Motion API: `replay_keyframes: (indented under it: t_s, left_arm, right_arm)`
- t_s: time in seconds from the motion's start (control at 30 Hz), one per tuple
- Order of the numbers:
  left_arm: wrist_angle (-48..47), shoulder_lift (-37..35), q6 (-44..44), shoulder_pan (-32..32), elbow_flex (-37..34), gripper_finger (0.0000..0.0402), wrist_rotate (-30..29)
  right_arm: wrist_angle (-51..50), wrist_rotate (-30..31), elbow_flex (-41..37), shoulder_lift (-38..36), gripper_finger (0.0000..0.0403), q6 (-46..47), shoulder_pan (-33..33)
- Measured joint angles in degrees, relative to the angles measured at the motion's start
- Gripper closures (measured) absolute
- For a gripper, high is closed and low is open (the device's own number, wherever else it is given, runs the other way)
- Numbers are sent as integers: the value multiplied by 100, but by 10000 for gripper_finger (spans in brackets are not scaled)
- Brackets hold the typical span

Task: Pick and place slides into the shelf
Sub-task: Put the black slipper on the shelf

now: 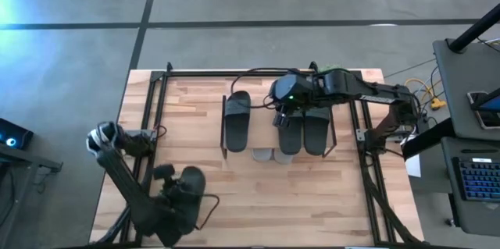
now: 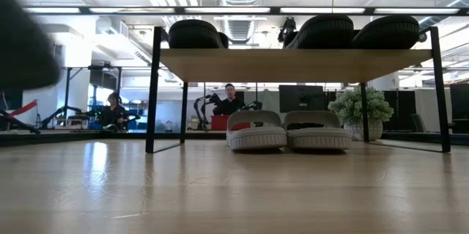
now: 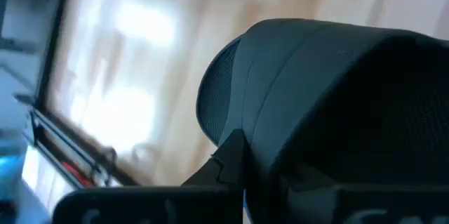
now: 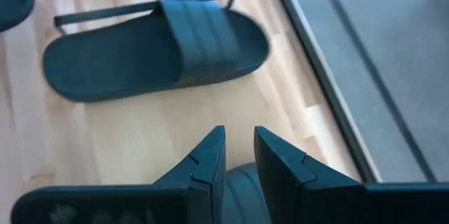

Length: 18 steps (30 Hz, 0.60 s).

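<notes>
One camera hangs overhead, looking straight down on the whole surface [image 1: 258, 194] and the shelf [image 1: 277, 116]. Another sits at surface level, facing level across the shelf [image 2: 293, 64] into the room behind. Each wrist camera looks out close past its own fingers: the left presses against a black slide [image 3: 330, 104], the right overlooks the shelf top [image 4: 126, 140].

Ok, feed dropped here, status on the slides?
Left gripper shut on a black slide, near table corner. Right gripper over shelf top, three black slides there. Nothing seen in the way.
</notes>
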Motion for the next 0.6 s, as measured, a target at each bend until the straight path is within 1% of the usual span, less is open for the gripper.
replay_keyframes:
  t_s: [0.07,0.17,0.23,0.43,0.53,0.6]
  left_arm:
    - [-31,-355,72,114,7,400,-441]
    - [-49,-902,199,366,-11,401,-1320]
    - [-39,-1188,534,619,-23,401,-1788]
    - [70,-1682,2163,1678,2,401,-3132]
    - [562,-1839,3019,2272,127,401,-3891]
    - [1195,-1947,3708,2655,204,401,-4317]
  right_arm:
    - [0,160,0,-110,335,29,2]
    - [0,386,2,-295,335,133,0]
    - [-2,552,4,-379,335,203,0]
    - [-28,1032,4,-558,335,299,0]
    - [-28,1324,4,-621,335,303,0]
    - [-22,1609,4,-657,335,303,0]
